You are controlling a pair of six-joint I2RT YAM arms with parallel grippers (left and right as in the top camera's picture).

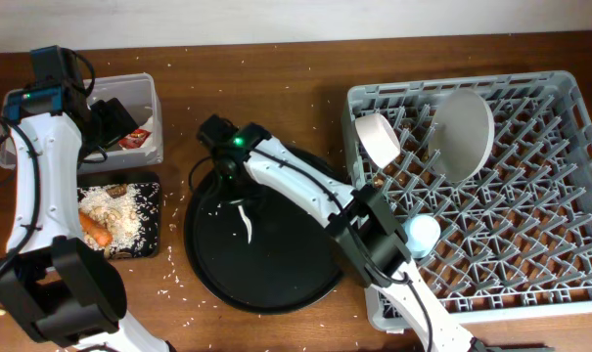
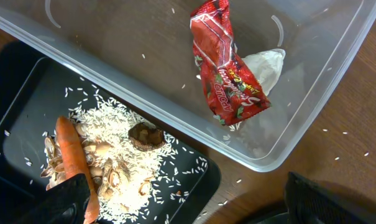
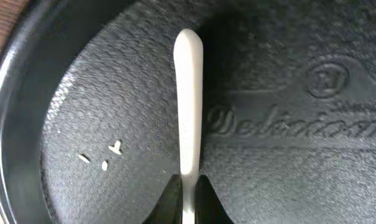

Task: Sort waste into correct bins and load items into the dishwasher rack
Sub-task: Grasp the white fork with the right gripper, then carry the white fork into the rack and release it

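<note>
My right gripper [image 3: 188, 194] is shut on the white fork [image 3: 189, 93], which lies low over the round black tray [image 3: 287, 186]; in the overhead view the gripper [image 1: 232, 189] is at the tray's upper left and the fork [image 1: 245, 223] is just below it. My left gripper [image 2: 188, 208] is open and empty above the clear tub [image 2: 113, 37], which holds the red-and-white wrapper [image 2: 228, 68] and white tissue [image 2: 266, 67]. The shallow black tray [image 2: 26, 93] holds the carrot [image 2: 76, 158], grain crumbs [image 2: 122, 155] and brown chunk [image 2: 145, 135]. The rack [image 1: 530, 244] holds the white bowl [image 1: 378, 138], grey plate [image 1: 464, 132] and blue cup [image 1: 422, 233].
The round black tray [image 1: 276, 284] sits at the table's middle between the bins and the rack. Loose grains are scattered on the wood around it and on the tray near the fork [image 3: 107, 155]. My right arm crosses the rack's near left corner.
</note>
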